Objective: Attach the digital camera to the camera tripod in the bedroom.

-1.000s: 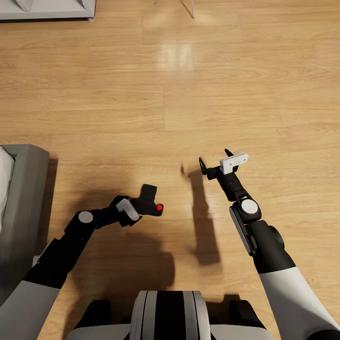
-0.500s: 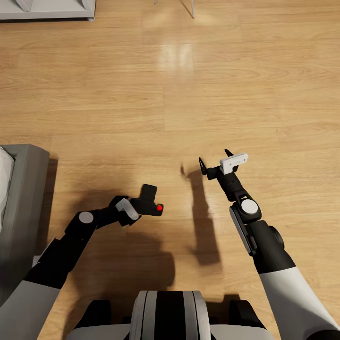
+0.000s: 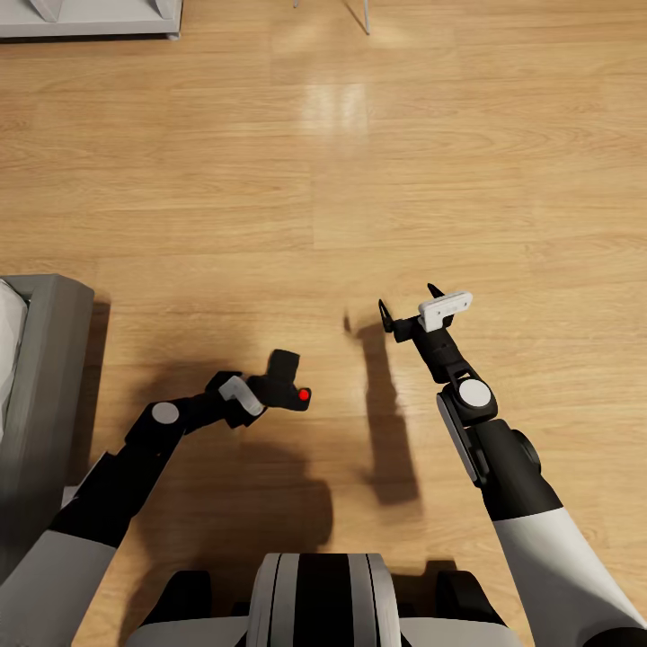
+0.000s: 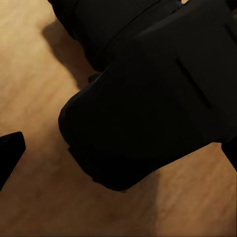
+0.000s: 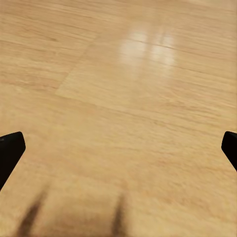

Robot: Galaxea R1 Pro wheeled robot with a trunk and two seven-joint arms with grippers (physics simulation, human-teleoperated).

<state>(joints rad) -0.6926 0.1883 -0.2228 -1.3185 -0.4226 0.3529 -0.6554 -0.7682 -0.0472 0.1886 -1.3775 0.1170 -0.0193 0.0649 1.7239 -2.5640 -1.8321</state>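
Left hand (image 3: 270, 392) grips the digital camera (image 3: 288, 382) over the floor (image 3: 270, 180), right hand (image 3: 410, 309) gapes empty, and I see thin legs (image 3: 358, 13) straight ahead.

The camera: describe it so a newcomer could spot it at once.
Over the wood floor, follow the left arm out to its pincer. The camera is the chunky black block held there, marked by a bright red round button.

- A room of a home, likely a bedroom, is suggested.
- A light wood plank floor (image 3: 270, 180) is seen under both pincers.
- A grey bed frame (image 3: 40, 377) with white bedding (image 3: 7, 332) is seen beside the left pincer (image 3: 261, 389).
- A pale furniture base (image 3: 90, 18) is seen far ahead.
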